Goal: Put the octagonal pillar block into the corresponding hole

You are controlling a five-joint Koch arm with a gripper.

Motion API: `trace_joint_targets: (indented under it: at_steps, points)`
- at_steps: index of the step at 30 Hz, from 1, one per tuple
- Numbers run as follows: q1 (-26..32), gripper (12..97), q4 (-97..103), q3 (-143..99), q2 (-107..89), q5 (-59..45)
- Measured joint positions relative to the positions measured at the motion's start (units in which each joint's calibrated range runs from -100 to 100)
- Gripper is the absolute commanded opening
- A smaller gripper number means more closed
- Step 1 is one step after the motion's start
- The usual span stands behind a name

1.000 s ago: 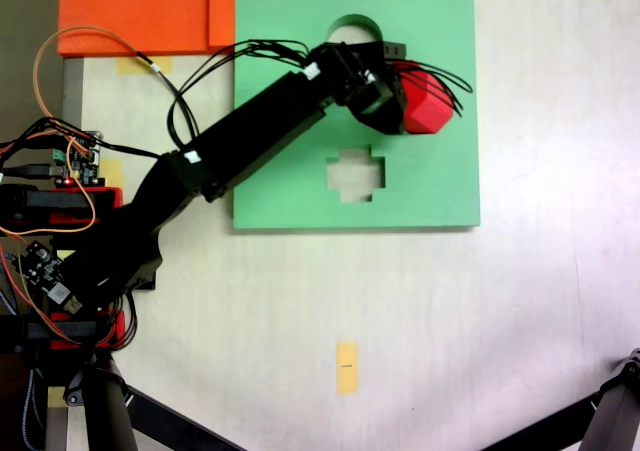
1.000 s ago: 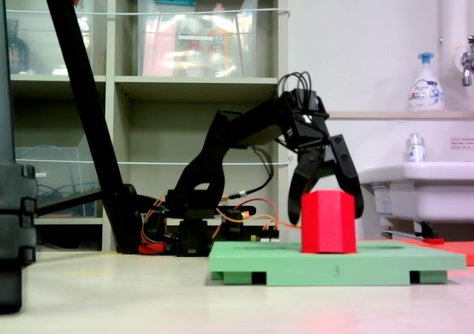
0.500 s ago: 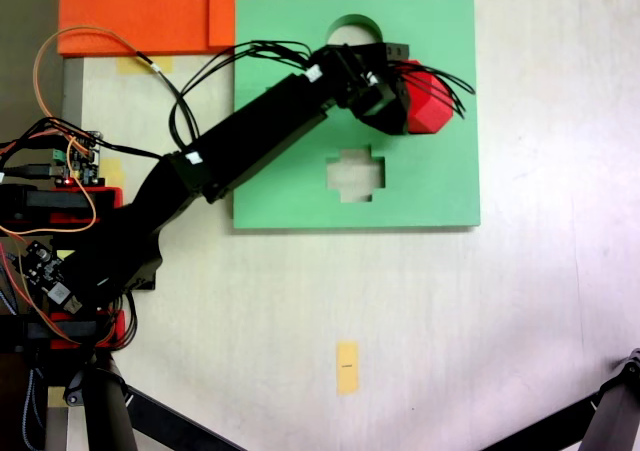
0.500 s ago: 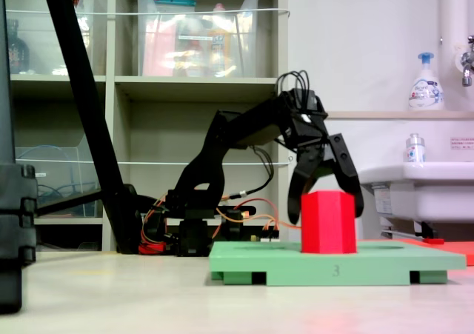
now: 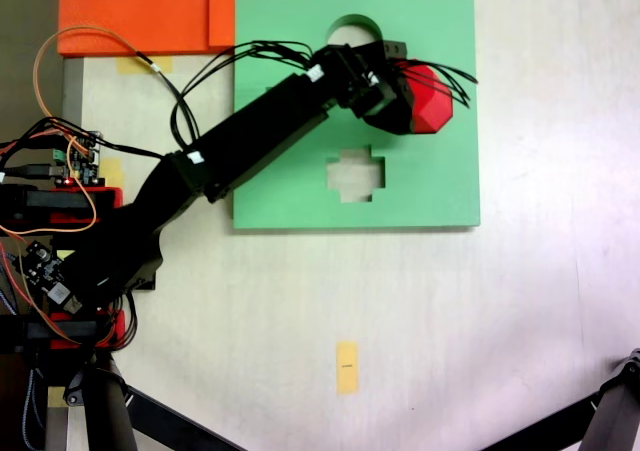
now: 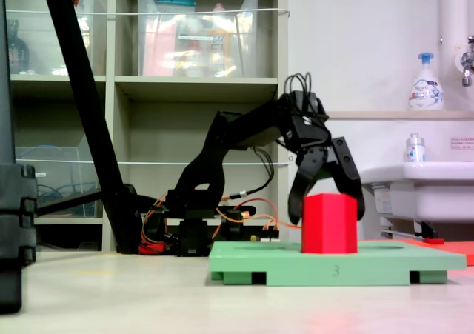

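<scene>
Where the single black arm reaches across the tabletop, its claw stands over one octagonal pillar block, jaws on either side and closed against its faces: still gripping it.

Items, counted:
- One red octagonal pillar block, upright, on the right part of the board in the top-down fixed view, partly under the claw. Whether it sits in a hole cannot be told; most of its height stands above the board.
- One square green foam board, flat on the tabletop; the side fixed view shows a "3" on its front edge.
- Two cutouts visible: one round cutout at the far edge, partly covered by the arm; one cross-shaped cutout near the middle. Both empty.
- Two orange foam sheets, overlapping, beyond the board's upper-left corner.
</scene>
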Motion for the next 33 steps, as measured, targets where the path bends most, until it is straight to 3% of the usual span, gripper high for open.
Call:
trace_joint_targets:
  at_steps: [4, 11, 15, 18, 33]
  points:
    - [0.0, 45.3, 0.0, 0.1, 0.1, 0.0]
    - [-0.7, 67.8, 0.0, 0.1, 0.7, -1.1]
    - [-0.9, 75.0, -0.5, 0.1, 0.7, -1.3]
    - [-0.9, 86.4, -1.1, 0.1, 0.7, -1.3]
    - [-1.0, 87.0, 1.7, 5.0, 0.7, -0.3]
